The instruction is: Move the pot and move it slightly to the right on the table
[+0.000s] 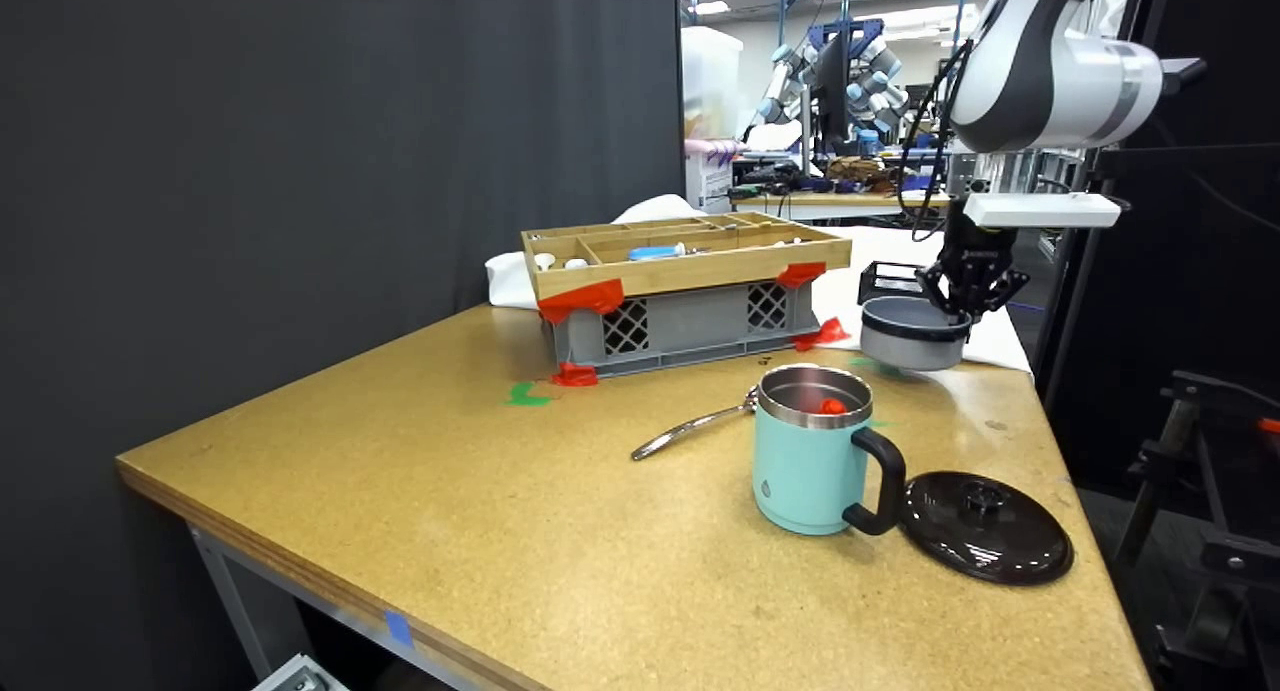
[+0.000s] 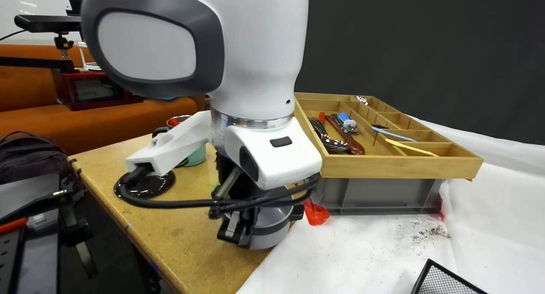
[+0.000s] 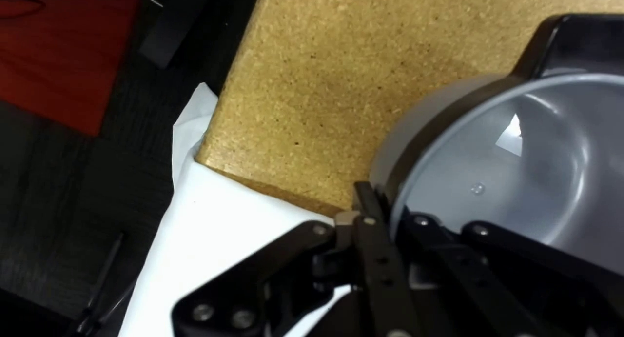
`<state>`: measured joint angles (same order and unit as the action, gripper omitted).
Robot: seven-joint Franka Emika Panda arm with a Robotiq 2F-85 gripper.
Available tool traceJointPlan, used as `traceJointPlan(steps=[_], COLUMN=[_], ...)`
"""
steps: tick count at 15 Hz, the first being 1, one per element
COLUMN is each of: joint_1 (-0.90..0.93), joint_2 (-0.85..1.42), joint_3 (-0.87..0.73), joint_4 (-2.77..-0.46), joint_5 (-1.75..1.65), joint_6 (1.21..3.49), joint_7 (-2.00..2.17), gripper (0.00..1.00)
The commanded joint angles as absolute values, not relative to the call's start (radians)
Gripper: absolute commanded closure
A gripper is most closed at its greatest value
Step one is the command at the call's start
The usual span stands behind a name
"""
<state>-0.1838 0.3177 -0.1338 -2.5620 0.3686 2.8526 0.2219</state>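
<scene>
The pot (image 1: 912, 349) is small, squat and grey with a dark band, near the far right corner of the table (image 1: 480, 511) in an exterior view. The pot also shows in an exterior view (image 2: 270, 238), partly hidden by the arm. My gripper (image 1: 958, 316) is shut on the pot's rim. In the wrist view, one finger of the gripper (image 3: 390, 208) is outside the pot's wall (image 3: 492, 176) and one inside. A black side handle (image 3: 590, 44) shows there. I cannot tell whether the pot's bottom touches the table.
A mint-green mug (image 1: 808, 471), a black lid (image 1: 985, 531) and a metal utensil (image 1: 690, 433) lie nearer on the table. A wooden cutlery tray (image 1: 700, 271) on a grey crate (image 1: 690, 321) stands beside the pot. White cloth (image 2: 362, 251) covers the table's end; a black mesh box (image 2: 445, 281) stands there.
</scene>
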Motion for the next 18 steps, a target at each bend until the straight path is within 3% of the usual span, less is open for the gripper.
traceJointPlan(steps=[1,5,6,16,18], joint_1=[-0.172,-0.174,-0.18,-0.174,-0.169], joint_2=[0.379,0.45,0.453,0.41,0.385], joint_3=[-0.112,-0.074,-0.064,-0.064,-0.065], joint_4=[-2.537,-2.499,-2.49,-2.518,-2.526], joint_5=[0.389,0.395,0.399,0.404,0.401], joint_6=[2.926,2.97,2.969,2.942,2.931], joint_7=[0.267,0.299,0.301,0.324,0.325], gripper=[0.99,0.99,0.76,0.07,0.0])
